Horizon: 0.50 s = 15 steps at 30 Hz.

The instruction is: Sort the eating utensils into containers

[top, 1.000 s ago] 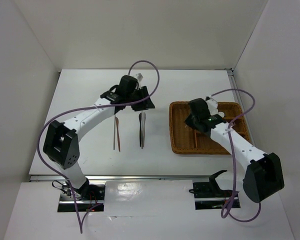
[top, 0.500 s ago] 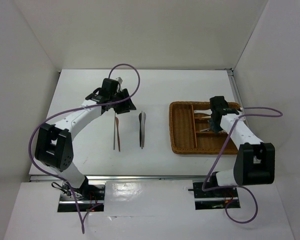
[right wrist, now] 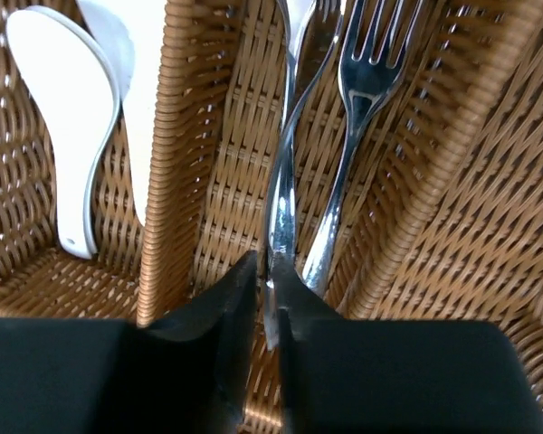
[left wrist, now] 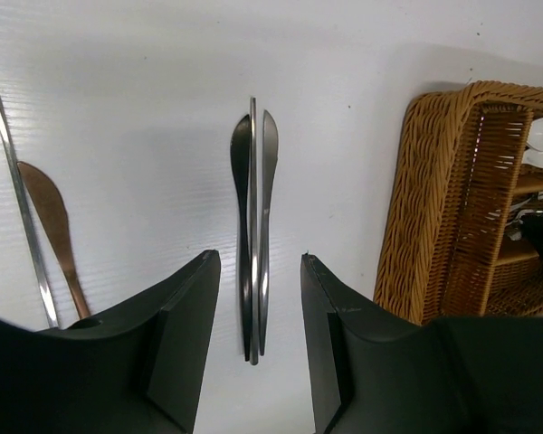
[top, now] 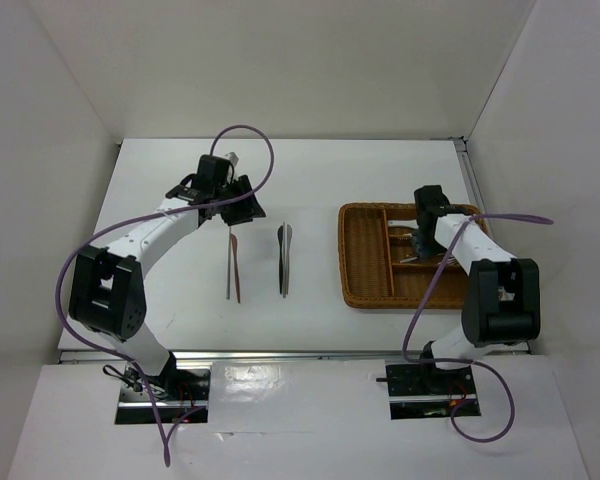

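My right gripper is low inside the wicker tray, its jaws nearly together around the handle of a silver fork. A second fork lies beside it in the same compartment. Two white soup spoons lie in the compartment to the left. My left gripper hangs open above a black knife, a thin metal stick and a silver knife on the white table, touching none. Another thin metal stick and a brown utensil lie further left. From above, the knives and the brown pair lie between my left gripper and the near edge.
The tray stands at the table's right, my right arm reaching over it. White walls enclose the table on three sides. Purple cables loop above both arms.
My right arm swung right and its gripper went down into a tray compartment with the fork. My left gripper shifted left, away from the knives.
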Each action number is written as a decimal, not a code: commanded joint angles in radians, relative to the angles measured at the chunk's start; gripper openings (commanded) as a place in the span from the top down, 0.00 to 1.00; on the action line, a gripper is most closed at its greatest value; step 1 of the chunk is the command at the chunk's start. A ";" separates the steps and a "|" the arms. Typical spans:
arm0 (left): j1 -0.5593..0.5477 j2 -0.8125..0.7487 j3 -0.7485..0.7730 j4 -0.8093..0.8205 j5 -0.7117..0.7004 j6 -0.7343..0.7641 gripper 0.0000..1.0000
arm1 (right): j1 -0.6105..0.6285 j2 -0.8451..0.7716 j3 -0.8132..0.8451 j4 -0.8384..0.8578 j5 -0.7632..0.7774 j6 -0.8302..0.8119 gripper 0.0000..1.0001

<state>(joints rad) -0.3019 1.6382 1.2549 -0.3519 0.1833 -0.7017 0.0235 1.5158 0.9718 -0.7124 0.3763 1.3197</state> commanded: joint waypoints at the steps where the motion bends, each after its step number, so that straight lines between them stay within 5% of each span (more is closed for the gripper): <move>1: 0.000 0.009 0.021 0.010 -0.011 0.039 0.45 | 0.000 0.035 0.065 -0.013 -0.016 0.019 0.74; 6: 0.009 0.000 0.001 0.010 -0.001 0.039 0.45 | 0.000 0.008 0.094 -0.042 -0.040 -0.013 0.53; 15: 0.009 0.000 -0.135 0.157 0.099 0.082 0.45 | 0.000 -0.221 0.039 0.146 -0.214 -0.213 0.52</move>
<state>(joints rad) -0.2977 1.6405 1.1469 -0.2695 0.2340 -0.6548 0.0235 1.3773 1.0168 -0.6731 0.2325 1.2083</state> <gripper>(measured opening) 0.546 0.484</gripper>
